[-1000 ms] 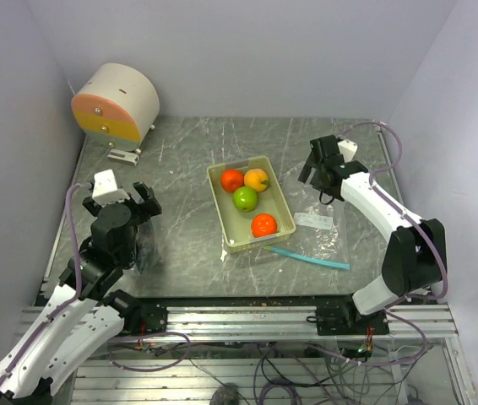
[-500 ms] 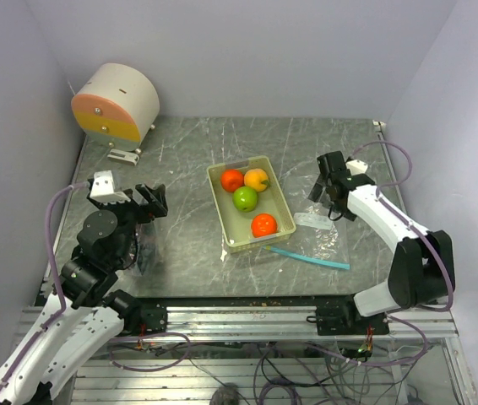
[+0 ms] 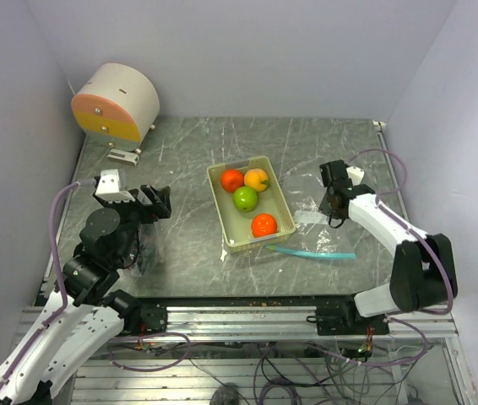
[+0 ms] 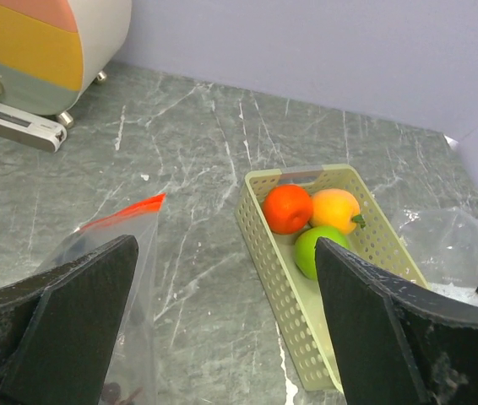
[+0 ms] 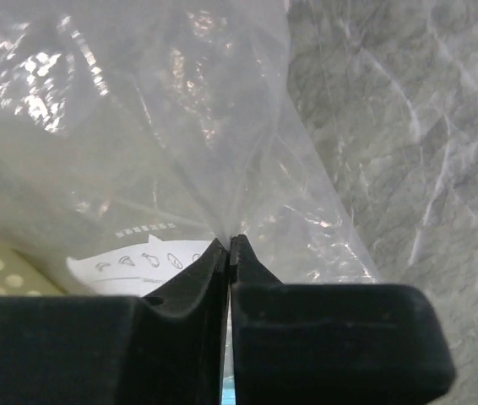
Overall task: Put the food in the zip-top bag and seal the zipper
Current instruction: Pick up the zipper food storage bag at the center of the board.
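The food lies in a pale yellow-green basket (image 3: pixel 219 202) mid-table: a red-orange fruit (image 3: pixel 232 179), a yellow-orange fruit (image 3: pixel 257 179), a green fruit (image 3: pixel 245 198) and an orange fruit (image 3: pixel 263 224). Three of them show in the left wrist view, red-orange (image 4: pixel 287 207), yellow-orange (image 4: pixel 335 210), green (image 4: pixel 317 250). The clear zip-top bag (image 3: pixel 328 238) lies right of the basket, its teal zipper (image 3: pixel 311 252) along the near edge. My right gripper (image 3: pixel 332 211) is down on it, shut on a fold of the plastic (image 5: pixel 222 169). My left gripper (image 3: pixel 156 202) hovers open, left of the basket.
A second clear bag with a red-orange edge (image 4: pixel 125 213) lies under my left gripper, something dark inside it. A round pink, yellow and white drawer unit (image 3: pixel 116 103) stands at the back left. Walls close in the table on three sides.
My right gripper has come down and toward me onto the zip-top bag and shut on its plastic; the zipper strip shifted slightly. My left gripper swung a little to the right, staying open.
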Tool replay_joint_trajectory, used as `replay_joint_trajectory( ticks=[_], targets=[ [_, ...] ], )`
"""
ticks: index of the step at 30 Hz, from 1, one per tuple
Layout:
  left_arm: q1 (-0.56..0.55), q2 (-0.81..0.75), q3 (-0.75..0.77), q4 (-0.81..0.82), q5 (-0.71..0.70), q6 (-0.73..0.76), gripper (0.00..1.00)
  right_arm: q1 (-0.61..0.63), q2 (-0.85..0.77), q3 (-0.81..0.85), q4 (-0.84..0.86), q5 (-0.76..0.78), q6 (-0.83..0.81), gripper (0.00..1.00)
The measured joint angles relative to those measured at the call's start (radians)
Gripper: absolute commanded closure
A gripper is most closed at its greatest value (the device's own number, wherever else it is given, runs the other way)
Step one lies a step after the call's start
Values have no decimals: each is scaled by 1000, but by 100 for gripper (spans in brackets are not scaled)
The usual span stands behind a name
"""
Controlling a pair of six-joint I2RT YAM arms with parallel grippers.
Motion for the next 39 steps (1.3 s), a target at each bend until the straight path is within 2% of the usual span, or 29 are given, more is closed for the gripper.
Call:
replay_joint_trajectory(
  ticks=[10, 12, 17, 21, 25, 28, 32, 36, 39],
  targets=[
    [0, 19, 0, 2, 57, -13, 15, 0, -307, -19, 44, 14, -21, 100],
    [0, 21, -3, 21, 85, -19, 14, 0, -364, 0, 42, 13, -18, 100],
    [0, 17, -40, 104, 150, -40, 0, 0, -473, 83, 45, -24, 1, 100],
    [0, -9, -95, 168, 197, -58, 1, 0, -533, 147, 64, -79, 52, 100],
    [0, -40, -145, 255, 257, -79, 1, 0, -570, 181, 98, -162, 157, 100],
    [0, -52, -184, 336, 311, -107, 8, 0, -597, 174, 139, -231, 278, 100],
    [0, -44, -277, 506, 400, -163, 19, 0, -657, 68, 286, -324, 486, 100],
    [0, 14, -383, 703, 482, -212, 23, 0, -652, -11, 406, -416, 668, 100],
    [0, 100, -433, 867, 529, -236, 22, -1, -611, -20, 486, -476, 760, 100]
  ],
)
